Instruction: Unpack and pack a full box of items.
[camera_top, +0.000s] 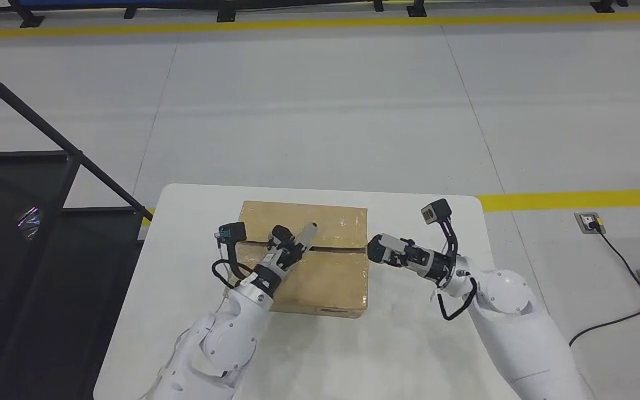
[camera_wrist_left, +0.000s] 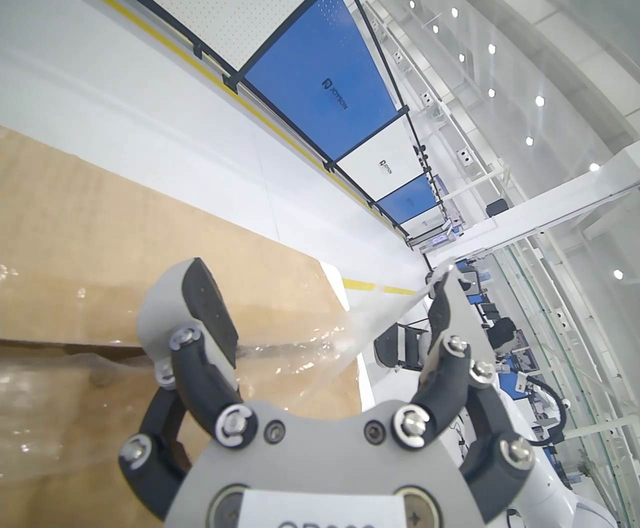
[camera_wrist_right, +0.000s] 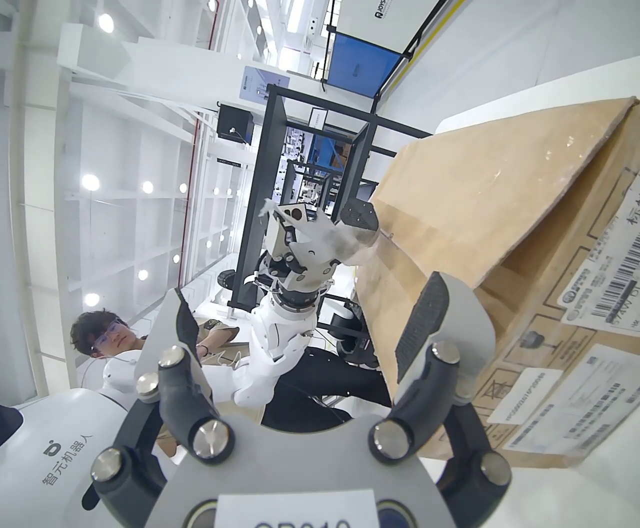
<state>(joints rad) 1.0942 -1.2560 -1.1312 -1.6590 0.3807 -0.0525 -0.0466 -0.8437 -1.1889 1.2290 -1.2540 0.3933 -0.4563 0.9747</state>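
Note:
A closed cardboard box (camera_top: 305, 272) stands mid-table, clear tape running along its top seam. My left gripper (camera_top: 293, 238) hovers over the box top (camera_wrist_left: 100, 225), open. A peeled strip of clear tape (camera_wrist_left: 380, 315) clings to one fingertip (camera_wrist_left: 442, 300) and stretches down to the seam. My right gripper (camera_top: 376, 248) is at the box's right end, open, with nothing between its fingers. One of its pads (camera_wrist_right: 422, 320) is close beside the labelled end wall of the box (camera_wrist_right: 550, 350). Farther off, over the box top, the left gripper (camera_wrist_right: 320, 235) shows with the tape strip (camera_wrist_right: 345, 237).
The white table (camera_top: 420, 330) has bare room in front of the box and to both sides. A black metal frame (camera_top: 60, 150) and dark netting (camera_top: 50, 290) stand off the table's left. A floor socket with cable (camera_top: 588, 222) lies to the right.

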